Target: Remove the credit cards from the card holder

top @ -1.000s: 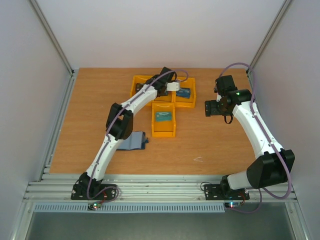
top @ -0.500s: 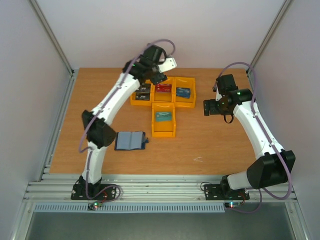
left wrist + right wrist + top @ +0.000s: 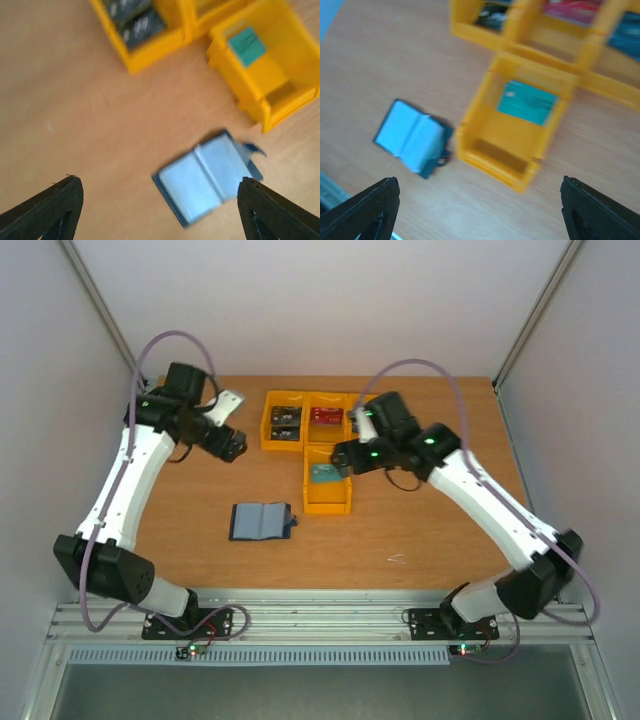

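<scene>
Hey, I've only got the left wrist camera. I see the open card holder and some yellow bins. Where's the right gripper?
Observer: The right gripper hangs open and empty over the bins, by the teal card.
Operator: What's in the far middle bin? It's cut off for me.
Observer: A red card.
Operator: And where is my own arm over the table?
Observer: Your left gripper hangs open to the left of the bins, on the far side of the card holder.
</scene>
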`<state>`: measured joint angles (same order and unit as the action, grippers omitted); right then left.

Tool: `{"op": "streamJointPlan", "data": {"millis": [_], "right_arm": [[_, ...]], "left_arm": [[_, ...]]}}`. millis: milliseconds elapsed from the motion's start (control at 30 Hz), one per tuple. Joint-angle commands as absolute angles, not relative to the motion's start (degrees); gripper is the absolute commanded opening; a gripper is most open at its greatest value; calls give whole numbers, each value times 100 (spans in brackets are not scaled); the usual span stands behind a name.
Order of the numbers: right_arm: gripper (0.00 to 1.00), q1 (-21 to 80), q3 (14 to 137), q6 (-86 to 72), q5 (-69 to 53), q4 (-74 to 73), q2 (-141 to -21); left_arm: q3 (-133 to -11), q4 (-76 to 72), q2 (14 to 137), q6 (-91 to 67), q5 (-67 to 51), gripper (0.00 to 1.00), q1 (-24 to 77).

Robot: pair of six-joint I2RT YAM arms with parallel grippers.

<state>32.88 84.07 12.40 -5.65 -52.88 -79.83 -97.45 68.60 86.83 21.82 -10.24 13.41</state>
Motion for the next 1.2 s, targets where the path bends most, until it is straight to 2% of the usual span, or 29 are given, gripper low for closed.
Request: {"op": "streamJointPlan", "data": {"millis": [0,133,267,567,833,1167], "right_arm": [[88,4291,8937,853,-718,-4926,-8919],[88,5023,9927,895,-689,-5376,-9927],[87,5347,10805,803,-837,-6050,-10932],[86,5607,11895,337,-309,-7091,-12579],[86,5625,12367,435,-627,-7171,-13411],[85,5606,12977,670,-1258,-7096,-14144]], "left_arm": [[-8424,6720,8174,1113,-2071,84,490],[-7333,6139,8032,120,-2680,82,-109],[-6480,5573,7958,-760,-2674,81,-490],[-4571,3865,7823,-1869,-2954,79,-602],[-3879,2856,7979,-2420,-3259,80,-606],[-3909,2478,8707,-2575,-3465,79,-681]]}}
